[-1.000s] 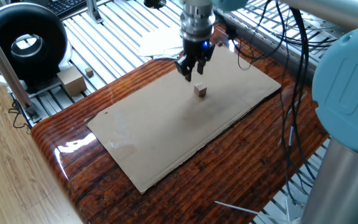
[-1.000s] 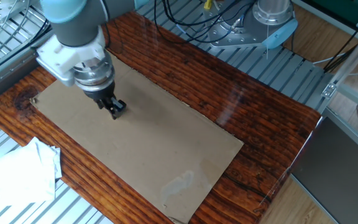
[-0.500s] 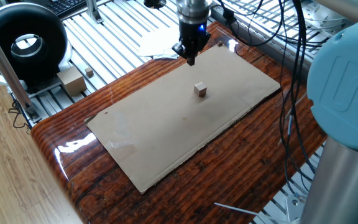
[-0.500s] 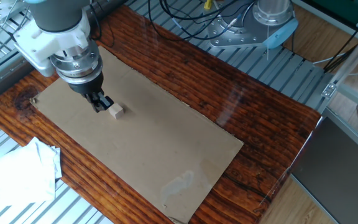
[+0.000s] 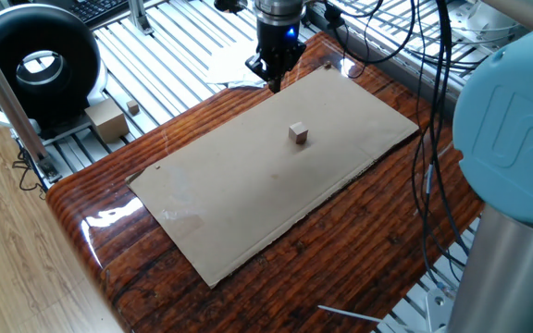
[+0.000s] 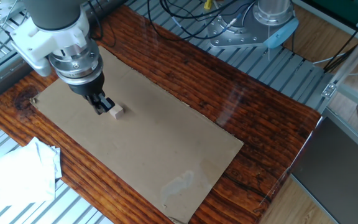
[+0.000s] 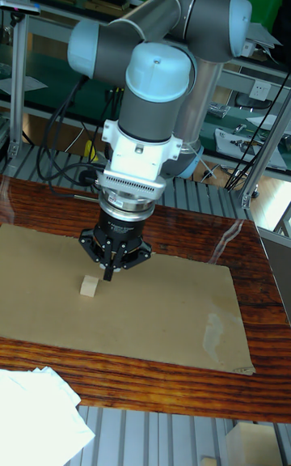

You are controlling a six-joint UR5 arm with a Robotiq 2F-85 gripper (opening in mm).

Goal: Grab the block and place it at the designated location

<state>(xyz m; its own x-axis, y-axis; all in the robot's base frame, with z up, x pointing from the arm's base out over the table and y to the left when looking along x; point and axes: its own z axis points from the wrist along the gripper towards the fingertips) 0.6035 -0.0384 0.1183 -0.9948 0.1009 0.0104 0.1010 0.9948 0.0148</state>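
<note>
In the tall fixed view, the block sits at the left of the frame on the cardboard sheet, standing free with nothing touching it. Just to its right the gripper hangs above the sheet, its dark fingers drawn together to a point with no gap visible between the tips and nothing between them: clenched and empty.

In the other fixed view, the gripper appears in the upper left of the frame, with the block just beside its tips on the right, seemingly apart from them. The sheet runs diagonally toward lower right across the dark wooden table. A crumpled white cloth lies at lower left.

In one fixed view, the gripper is at upper centre over the sheet's far edge, and the block lies near the middle of the frame, well apart from it. A small dark dot can be made out on the sheet.
</note>
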